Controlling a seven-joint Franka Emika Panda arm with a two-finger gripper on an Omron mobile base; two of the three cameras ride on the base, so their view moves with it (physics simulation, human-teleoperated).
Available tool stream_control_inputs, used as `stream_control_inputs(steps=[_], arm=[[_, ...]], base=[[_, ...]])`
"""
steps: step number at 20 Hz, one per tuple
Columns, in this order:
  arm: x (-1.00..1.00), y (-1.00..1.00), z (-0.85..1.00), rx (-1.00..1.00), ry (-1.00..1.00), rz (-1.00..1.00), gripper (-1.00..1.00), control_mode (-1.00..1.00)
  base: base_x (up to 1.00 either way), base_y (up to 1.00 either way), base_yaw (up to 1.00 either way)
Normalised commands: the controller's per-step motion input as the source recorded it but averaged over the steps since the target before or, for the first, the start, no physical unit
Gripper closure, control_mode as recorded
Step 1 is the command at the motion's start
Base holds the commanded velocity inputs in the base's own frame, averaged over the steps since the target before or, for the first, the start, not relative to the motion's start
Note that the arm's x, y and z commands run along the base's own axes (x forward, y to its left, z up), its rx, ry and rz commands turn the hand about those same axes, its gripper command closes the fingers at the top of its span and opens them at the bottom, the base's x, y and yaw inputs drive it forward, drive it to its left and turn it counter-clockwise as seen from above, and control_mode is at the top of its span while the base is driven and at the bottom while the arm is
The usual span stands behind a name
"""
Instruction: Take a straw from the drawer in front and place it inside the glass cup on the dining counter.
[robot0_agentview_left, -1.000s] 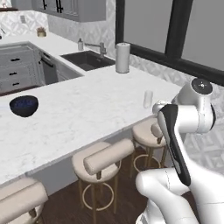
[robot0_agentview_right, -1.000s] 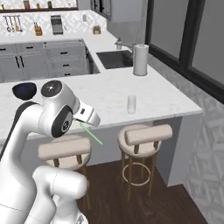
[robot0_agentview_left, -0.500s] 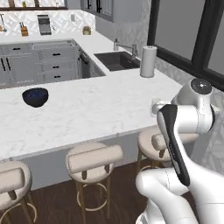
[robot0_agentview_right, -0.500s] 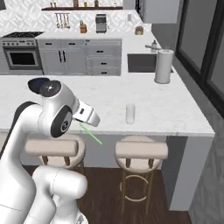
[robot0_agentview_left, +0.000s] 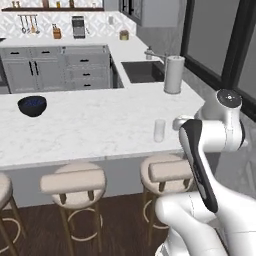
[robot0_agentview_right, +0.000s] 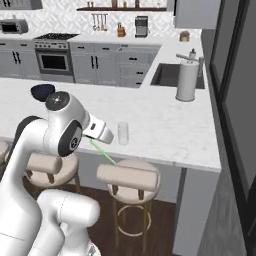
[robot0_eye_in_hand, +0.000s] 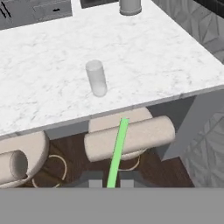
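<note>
The gripper (robot0_eye_in_hand: 108, 183) grasps the straw (robot0_eye_in_hand: 117, 152) below the counter (robot0_eye_in_hand: 52, 65) edge; raised carelessly, it could topple the cup (robot0_eye_in_hand: 96, 78) near that edge.

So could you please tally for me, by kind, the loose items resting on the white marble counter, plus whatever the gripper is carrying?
Glass cup: 1
Dark blue bowl: 1
White paper towel roll: 1
Green straw, held in the gripper: 1
Total: 4
</note>
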Motion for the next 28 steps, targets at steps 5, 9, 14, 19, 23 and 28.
stream_control_inputs(steps=[5, 9, 14, 19, 23, 28], arm=[[0.0, 0.0, 0.0, 0.0, 0.0, 0.0, 1.0, 1.0], [0.0, 0.0, 0.0, 0.0, 0.0, 0.0, 1.0, 1.0], [-0.04, 0.0, 0.51, 0.15, 0.0, 0.0, 1.0, -1.0], [-0.33, 0.0, 0.87, 0.32, -0.03, 0.04, 1.0, -1.0], [0.0, 0.09, 0.35, 0.41, 0.0, 0.04, 1.0, -1.0], [0.04, 0.41, 0.01, 0.4, 0.01, 0.0, 1.0, -1.0]], base=[[0.9, -0.24, 0.05], [1.0, 0.0, 0.0], [0.25, 0.0, 0.0], [0.0, 0.0, 0.0], [0.0, 0.0, 0.0], [0.0, 0.0, 0.0]])
